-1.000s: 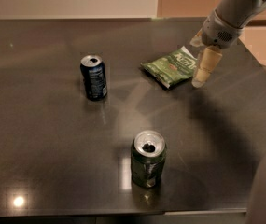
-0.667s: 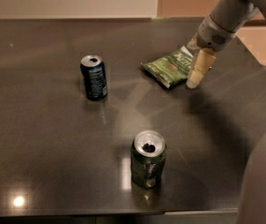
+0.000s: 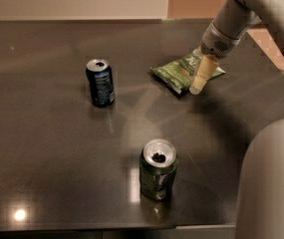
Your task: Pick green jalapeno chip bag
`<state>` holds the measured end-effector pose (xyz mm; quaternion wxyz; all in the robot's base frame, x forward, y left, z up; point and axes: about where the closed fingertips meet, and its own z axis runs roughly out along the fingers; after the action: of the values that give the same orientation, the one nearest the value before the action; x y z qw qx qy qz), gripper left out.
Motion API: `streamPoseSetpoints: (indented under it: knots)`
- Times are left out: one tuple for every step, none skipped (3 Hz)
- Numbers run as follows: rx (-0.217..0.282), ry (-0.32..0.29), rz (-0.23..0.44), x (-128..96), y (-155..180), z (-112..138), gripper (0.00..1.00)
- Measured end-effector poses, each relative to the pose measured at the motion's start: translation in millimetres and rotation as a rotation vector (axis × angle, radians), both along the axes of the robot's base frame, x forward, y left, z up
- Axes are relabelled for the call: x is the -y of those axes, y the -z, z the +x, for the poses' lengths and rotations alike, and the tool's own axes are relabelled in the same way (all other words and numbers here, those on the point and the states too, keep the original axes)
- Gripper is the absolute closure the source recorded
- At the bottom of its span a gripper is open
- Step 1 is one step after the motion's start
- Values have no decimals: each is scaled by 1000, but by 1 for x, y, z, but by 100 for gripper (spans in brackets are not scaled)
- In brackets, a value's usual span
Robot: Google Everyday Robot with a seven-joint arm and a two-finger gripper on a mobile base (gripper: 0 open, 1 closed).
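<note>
The green jalapeno chip bag (image 3: 178, 70) lies flat on the dark table (image 3: 47, 148), right of centre toward the back. It is light green with white lettering and pale crimped ends. My gripper (image 3: 198, 87) reaches down from the upper right on the grey arm (image 3: 231, 21). Its cream tip sits at the bag's right end, right over or touching its near edge; part of the bag is hidden behind it.
A dark blue soda can (image 3: 100, 82) stands upright left of the bag. An open green soda can (image 3: 158, 169) stands near the table's front edge. My robot body (image 3: 273, 183) fills the lower right. A wall runs behind the table.
My gripper has shifted a little to the left and down along the bag's right end. The bag and both cans have not moved.
</note>
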<state>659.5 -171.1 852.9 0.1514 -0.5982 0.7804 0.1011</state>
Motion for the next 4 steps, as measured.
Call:
streamPoseSetpoints:
  knots:
    - [-12,27,1,-3,8,10,0]
    - [-23,43,1,-10,16,17,0]
    - [-30,48,0,-16,23,20,0]
    - [-41,39,-8,-22,28,19,18]
